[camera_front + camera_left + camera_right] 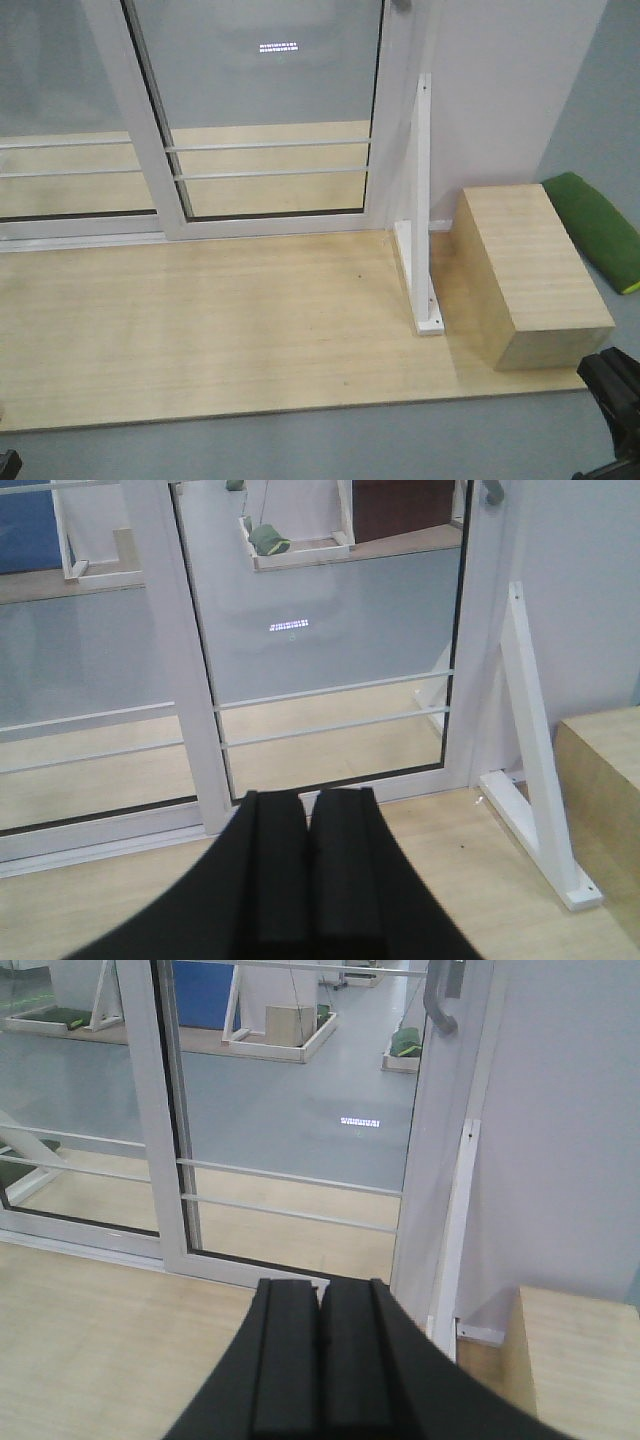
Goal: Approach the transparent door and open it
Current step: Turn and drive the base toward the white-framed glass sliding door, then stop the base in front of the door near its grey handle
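Over wooden floor (200, 330), drive nearer transparent door (270, 100), then lift right gripper (320, 1295), pressed together like left gripper (308, 805), toward grey handle (438, 1005) for sideways pull.

Left wrist cam: my left gripper (309, 815) fills the bottom centre, black pads pressed flat together with nothing between them. Right above it is the transparent door (330, 620), white frame, two thin white bars (330, 690) across the glass. The grey handle (490, 490) just peeks in at the top right. A second barred glass panel (90, 660) sits on the left. Lower right, a white triangular bracket (535, 730) stands on the light wood floor board (130, 900), with a wooden box (605, 770) at the right edge.
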Motion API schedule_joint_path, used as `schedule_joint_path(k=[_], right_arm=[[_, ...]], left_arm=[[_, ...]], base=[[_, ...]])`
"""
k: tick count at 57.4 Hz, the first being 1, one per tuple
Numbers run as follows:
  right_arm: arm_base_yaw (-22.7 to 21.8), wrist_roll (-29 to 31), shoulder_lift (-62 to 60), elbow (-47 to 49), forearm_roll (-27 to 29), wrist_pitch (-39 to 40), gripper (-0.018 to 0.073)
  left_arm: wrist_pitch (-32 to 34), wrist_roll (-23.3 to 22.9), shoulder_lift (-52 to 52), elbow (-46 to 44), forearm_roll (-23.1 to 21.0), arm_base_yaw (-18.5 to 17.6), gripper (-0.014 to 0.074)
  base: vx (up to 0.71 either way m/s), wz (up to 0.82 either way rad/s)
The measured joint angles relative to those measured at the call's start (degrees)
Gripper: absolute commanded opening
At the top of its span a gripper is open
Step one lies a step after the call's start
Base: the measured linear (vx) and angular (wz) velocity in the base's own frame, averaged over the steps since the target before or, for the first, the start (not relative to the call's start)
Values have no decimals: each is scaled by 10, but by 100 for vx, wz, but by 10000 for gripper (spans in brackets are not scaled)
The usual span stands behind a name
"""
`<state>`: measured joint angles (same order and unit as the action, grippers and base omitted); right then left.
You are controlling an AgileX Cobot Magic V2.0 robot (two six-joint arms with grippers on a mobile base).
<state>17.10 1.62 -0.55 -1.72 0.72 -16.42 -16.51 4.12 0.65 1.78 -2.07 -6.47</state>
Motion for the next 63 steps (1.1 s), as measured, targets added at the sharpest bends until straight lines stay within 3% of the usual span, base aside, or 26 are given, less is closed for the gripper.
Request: schedule_joint_path(k=[31, 63], right_arm=[[0, 0, 0, 0, 0, 0, -4], [0, 0, 0, 0, 0, 0, -4]], left_arm=[[0, 0, 0, 0, 0, 0, -4], [0, 0, 0, 0, 0, 0, -4]], base=[[46, 12], [28, -8]])
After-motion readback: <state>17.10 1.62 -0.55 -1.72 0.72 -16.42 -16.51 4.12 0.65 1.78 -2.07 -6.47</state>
